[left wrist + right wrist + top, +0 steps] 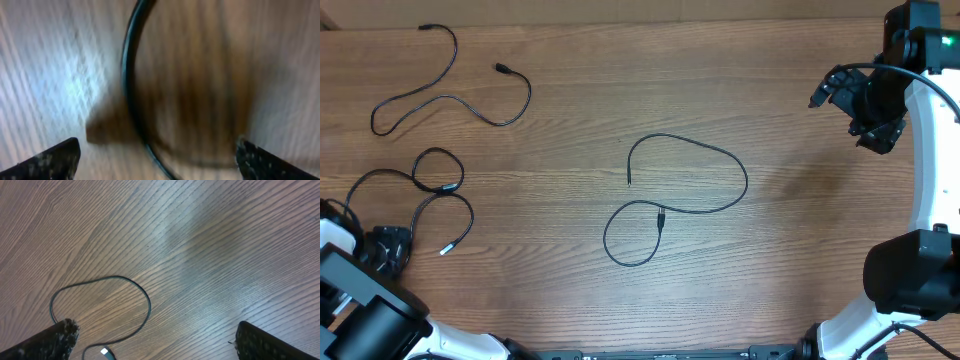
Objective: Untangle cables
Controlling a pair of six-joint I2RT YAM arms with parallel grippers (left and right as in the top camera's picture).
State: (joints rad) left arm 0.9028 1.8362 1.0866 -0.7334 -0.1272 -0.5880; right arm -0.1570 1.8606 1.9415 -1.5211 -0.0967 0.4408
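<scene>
Three thin black cables lie apart on the wooden table. One snakes at the far left (450, 97). One forms small loops at the left (438, 170). One makes a large loop in the middle (720, 155). My left gripper (388, 247) is low over the table by the end of the left looped cable. It is open, and a blurred cable curve (127, 75) runs between its fingers (157, 150). My right gripper (870, 112) is raised at the far right, open and empty (155, 330). Its view shows a cable loop (145, 300) with a plug end (104, 351).
The table (800, 250) is brown wood grain. The white and black arm bases stand at the front left (360, 310) and front right (910, 280) corners. The right arm's own thicker wire (850, 70) hangs by its wrist.
</scene>
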